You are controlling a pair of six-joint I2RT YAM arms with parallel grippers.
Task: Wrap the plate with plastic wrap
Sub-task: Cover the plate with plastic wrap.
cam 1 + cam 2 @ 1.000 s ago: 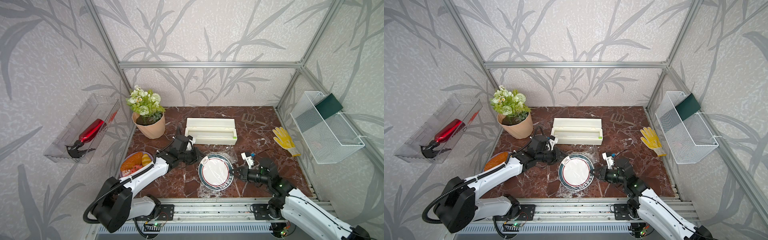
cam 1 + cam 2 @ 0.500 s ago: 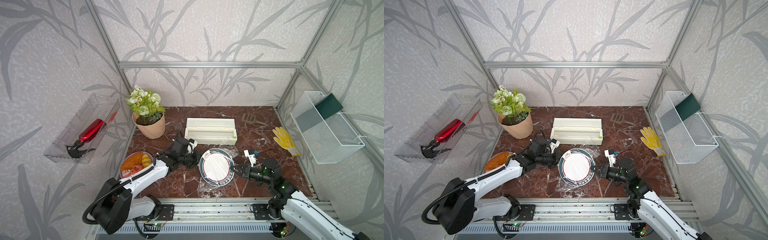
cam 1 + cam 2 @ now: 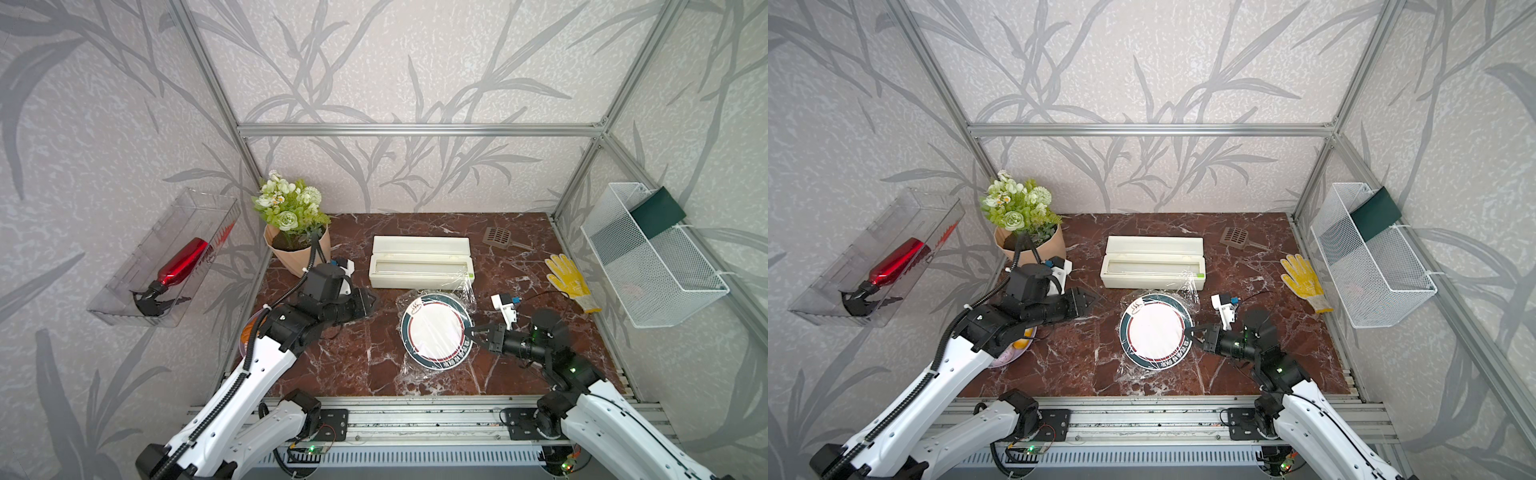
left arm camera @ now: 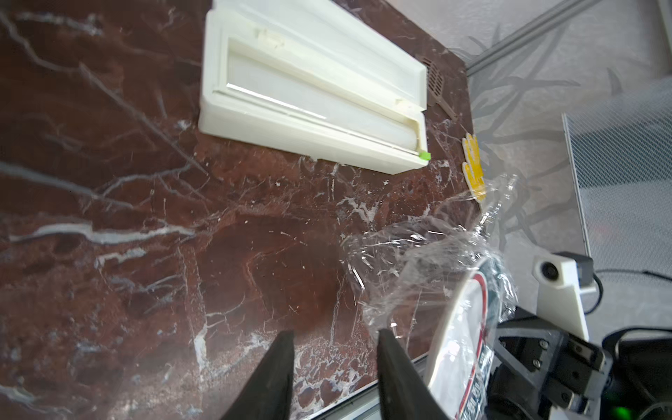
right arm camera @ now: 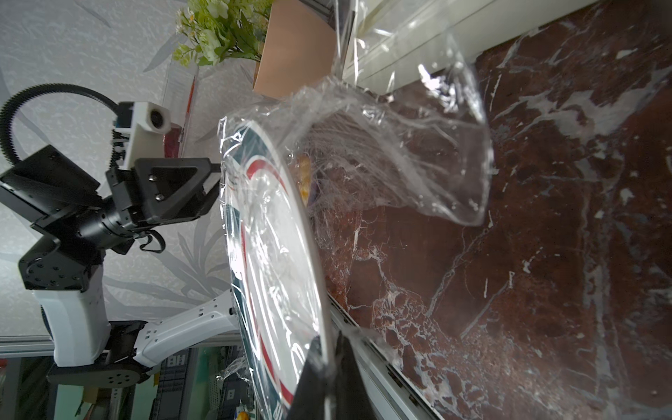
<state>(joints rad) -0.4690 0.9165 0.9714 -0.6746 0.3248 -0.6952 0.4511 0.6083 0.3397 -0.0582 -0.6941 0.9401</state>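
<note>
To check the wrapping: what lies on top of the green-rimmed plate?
Plastic wrap covers the plate face, loose edges hanging off. Whether it reaches the underside cannot be seen.

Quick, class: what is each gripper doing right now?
Left gripper: open, holding nothing.
Right gripper: closed on the rim of the plate.

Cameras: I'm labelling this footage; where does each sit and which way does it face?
Both top views: high at the front, looking down on the table; left arm and right arm show.
Left wrist: behind the open left gripper, facing the box and wrapped plate.
Right wrist: behind the right gripper, clamped on the plate's rim, facing the left arm.
Shared: every view shows the plate and plastic wrap.
</note>
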